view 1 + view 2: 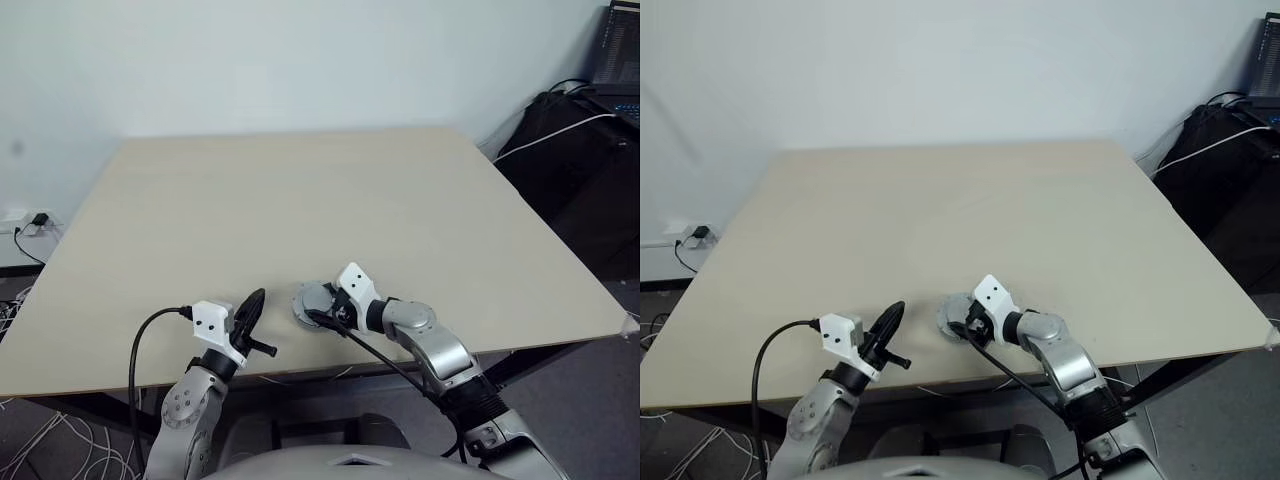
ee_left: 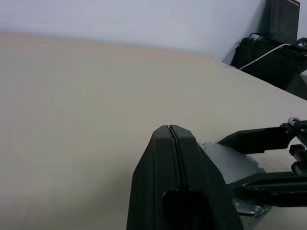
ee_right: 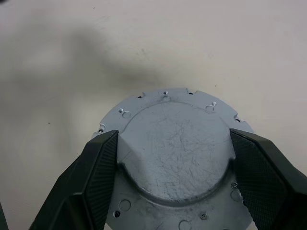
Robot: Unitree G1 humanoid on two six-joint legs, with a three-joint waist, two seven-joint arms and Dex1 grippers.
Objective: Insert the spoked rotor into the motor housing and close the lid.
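The lid (image 3: pixel 175 158), a dull-grey round metal disc with small holes and notches along its rim and a raised, scratched centre, lies flat on the table near the front edge (image 1: pixel 304 298). My right gripper (image 1: pixel 322 306) is shut on it, with one finger pressed against each side of the raised centre (image 3: pixel 173 136). My left gripper (image 1: pixel 254 299) hovers just left of the lid. It is shut and holds nothing, its black fingers (image 2: pixel 170 132) pressed together. The spoked rotor and the motor housing are hidden or out of view.
The beige table (image 1: pixel 300 190) stretches far ahead. Its front edge runs just below both grippers. Dark bags and a white cable (image 1: pixel 560 130) sit beyond the right edge. A wall socket with a plug (image 1: pixel 30 222) is at the left.
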